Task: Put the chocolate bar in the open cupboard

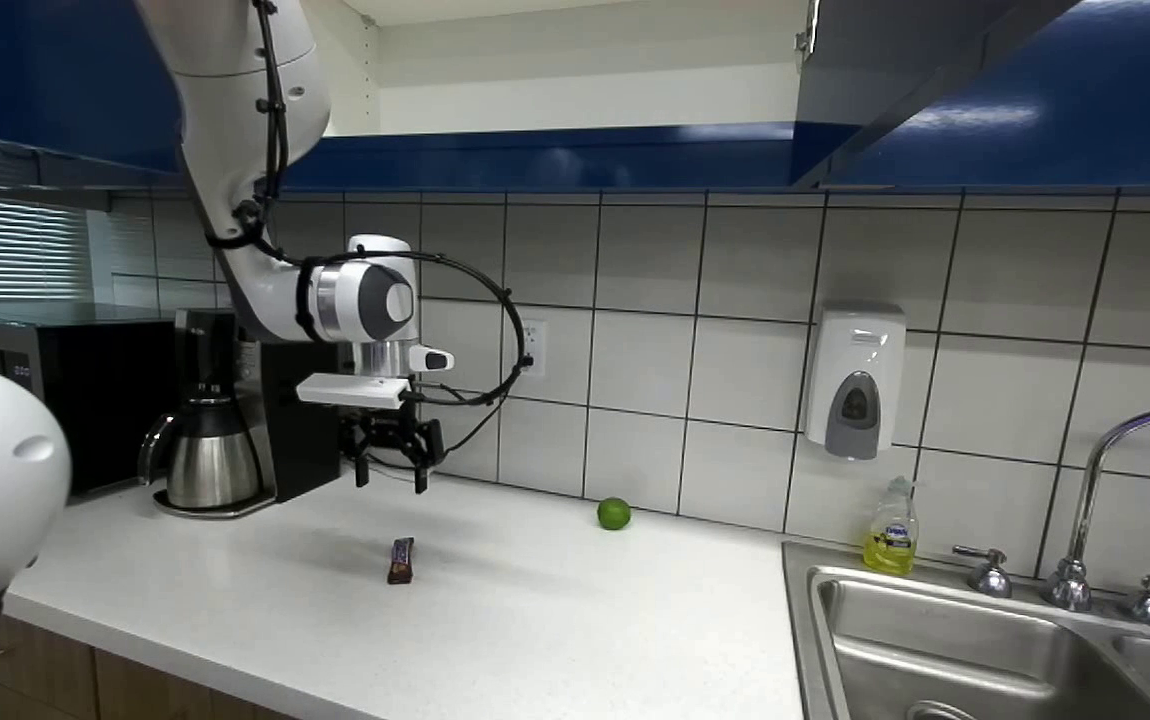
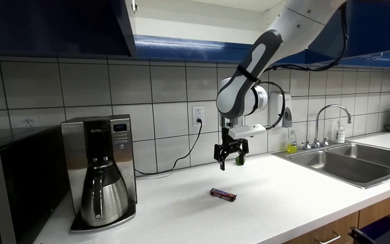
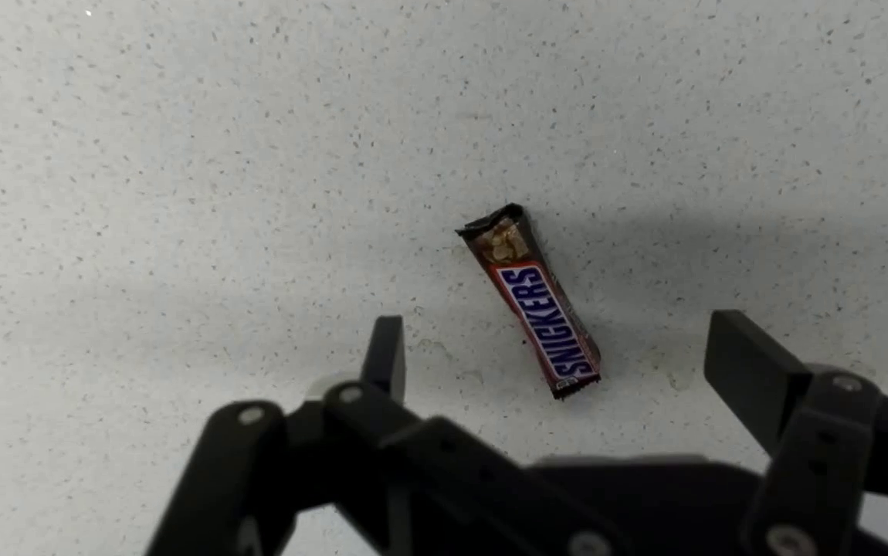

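Observation:
The chocolate bar, a small dark brown Snickers with red edging, lies flat on the white counter in both exterior views (image 1: pixel 401 562) (image 2: pixel 223 195). In the wrist view the bar (image 3: pixel 538 309) lies slanted between the two fingers in the picture, touching neither. My gripper (image 1: pixel 392 481) is open and empty, pointing down, well above the counter and the bar; it also shows in an exterior view (image 2: pixel 232 164) and the wrist view (image 3: pixel 557 347). The open cupboard, with white interior and dark blue frame, is on the wall above in both exterior views (image 1: pixel 575 90) (image 2: pixel 195 22); its upper part is cut off.
A coffee maker (image 2: pixel 105 196) and a black microwave (image 2: pixel 28 183) stand at one end of the counter. A green lime (image 1: pixel 614 514) lies near the tiled wall. A steel sink (image 1: pixel 805 640), dish soap (image 1: pixel 892 535) and a soap dispenser (image 1: pixel 855 380) are at the other end.

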You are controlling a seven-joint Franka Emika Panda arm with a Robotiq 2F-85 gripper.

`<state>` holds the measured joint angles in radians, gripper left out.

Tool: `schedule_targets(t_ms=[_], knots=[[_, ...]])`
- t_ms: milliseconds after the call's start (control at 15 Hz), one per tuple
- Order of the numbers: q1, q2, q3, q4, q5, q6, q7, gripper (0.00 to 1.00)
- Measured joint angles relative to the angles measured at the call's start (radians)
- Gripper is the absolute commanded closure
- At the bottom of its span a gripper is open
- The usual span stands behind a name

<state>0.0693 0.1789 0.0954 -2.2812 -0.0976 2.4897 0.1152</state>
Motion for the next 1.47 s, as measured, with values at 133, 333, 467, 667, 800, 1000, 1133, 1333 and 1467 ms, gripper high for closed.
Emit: schedule_targets(t_ms=[133,333,467,667,800,1000,1133,1333,1467], knots=[[0.004,0.034,-0.004,0.025,-0.021,0.004,-0.001,0.0],[0.012,0.083,-0.004,0.057,-0.045,0.024,-0.021,0.0],[0.018,0.117,-0.004,0.075,-0.054,0.035,-0.037,0.0],[0.024,0.165,-0.004,0.096,-0.054,0.055,-0.063,0.0],[0.027,0.198,-0.004,0.11,-0.054,0.068,-0.073,0.0],[0.034,0.25,-0.004,0.136,-0.054,0.083,-0.092,0.0],[0.038,0.284,-0.004,0.157,-0.054,0.093,-0.102,0.0],[0.04,0.322,-0.004,0.19,-0.054,0.097,-0.115,0.0],[0.04,0.339,-0.006,0.206,-0.054,0.097,-0.127,0.0]])
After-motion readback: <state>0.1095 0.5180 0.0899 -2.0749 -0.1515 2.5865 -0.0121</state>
